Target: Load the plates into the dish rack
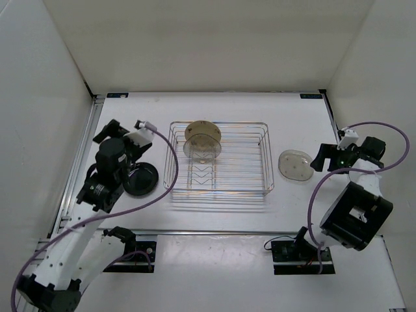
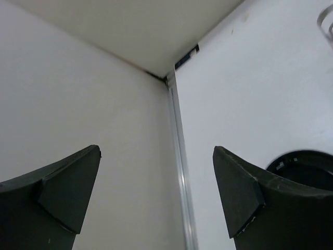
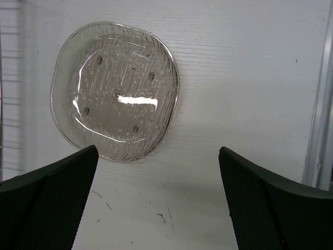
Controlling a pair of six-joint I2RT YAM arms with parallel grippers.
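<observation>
Partway done: two plates racked, two flat on the table, both grippers empty

Seen from above, the dish rack (image 1: 244, 166) sits mid-table. The tan plate (image 1: 204, 133) stands on edge in its back-left part. The racked grey plate (image 1: 199, 150) stands upright just in front of it. I judge the wire dividers are what keep both on edge.

Two plates lie flat on the table (image 1: 221, 107). The black plate (image 1: 141, 179) is just left of the rack, and the loose grey plate (image 3: 117, 91) is just right of it.

My right gripper (image 3: 157, 151) is spread wide and holds nothing. The loose grey plate lies beyond its fingertips, not between them. I judge this arm is facing that plate because it is the nearer one.

My left gripper (image 2: 156, 151) is also spread wide and empty. It points toward the table's back-left corner. The black plate sits off beside its right finger, so it is not lined up on that plate.

Hard to make out:
- From above, I cannot tell which divider slots the racked plates occupy, or whether the two touch.
- The left wrist view shows only an arc of the black plate behind my finger, plus a sliver of wire at the top right edge.
- The loose grey plate is translucent, so its rim reads faintly against the white table.
</observation>
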